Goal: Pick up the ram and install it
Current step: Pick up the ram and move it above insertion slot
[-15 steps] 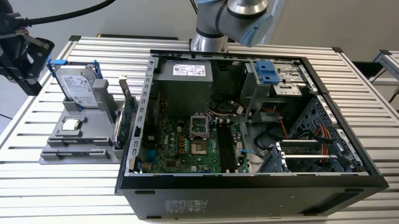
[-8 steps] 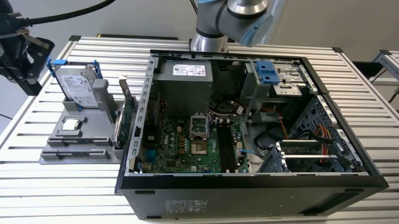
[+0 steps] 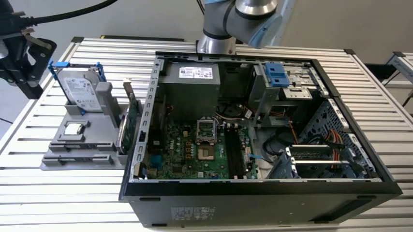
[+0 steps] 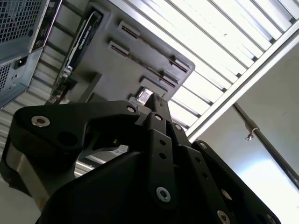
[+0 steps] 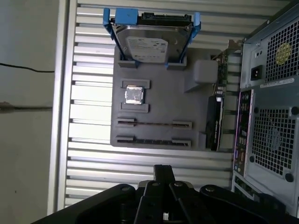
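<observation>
Slatted aluminium tabletop (image 5: pixel 93 154) carries the whole job. Hovering over it, the black tool (image 5: pixel 163 169) is closed with nothing in it, apart from every part. Nearest is the grey moulded parts holder (image 5: pixel 159 100), where the ram (image 5: pixel 154 124), a slim dark circuit-board stick, sits edge-up in a slot. Beyond stands the open black computer case (image 3: pixel 258 193). Its long black memory slots (image 3: pixel 235 154) look unfilled, so picking and installing both remain.

Tray (image 3: pixel 77 163) on the slatted table (image 3: pixel 65 195), on the exterior view's left of the computer case (image 3: pixel 258 193); pincer (image 3: pixel 31 92) farther left.
</observation>
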Available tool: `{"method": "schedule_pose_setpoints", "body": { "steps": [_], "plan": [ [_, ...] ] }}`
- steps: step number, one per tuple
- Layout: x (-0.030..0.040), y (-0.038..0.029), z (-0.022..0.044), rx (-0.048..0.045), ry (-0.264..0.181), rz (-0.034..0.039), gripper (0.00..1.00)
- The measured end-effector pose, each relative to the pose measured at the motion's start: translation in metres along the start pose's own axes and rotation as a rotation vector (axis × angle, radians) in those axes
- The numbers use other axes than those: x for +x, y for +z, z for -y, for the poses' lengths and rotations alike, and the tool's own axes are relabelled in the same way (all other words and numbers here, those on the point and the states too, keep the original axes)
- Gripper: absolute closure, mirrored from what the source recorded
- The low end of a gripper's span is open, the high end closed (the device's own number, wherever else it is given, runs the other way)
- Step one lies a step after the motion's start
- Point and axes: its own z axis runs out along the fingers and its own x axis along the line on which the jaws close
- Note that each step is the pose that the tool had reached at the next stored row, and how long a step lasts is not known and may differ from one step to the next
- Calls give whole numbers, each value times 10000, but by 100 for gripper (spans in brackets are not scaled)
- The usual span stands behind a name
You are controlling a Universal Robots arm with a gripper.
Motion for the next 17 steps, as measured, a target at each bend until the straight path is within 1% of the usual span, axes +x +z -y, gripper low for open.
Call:
{"method": "schedule_pose_setpoints", "body": {
  "steps": [17],
  "plan": [
    [0,0,0,4,-884,-37,100]
  ]
}}
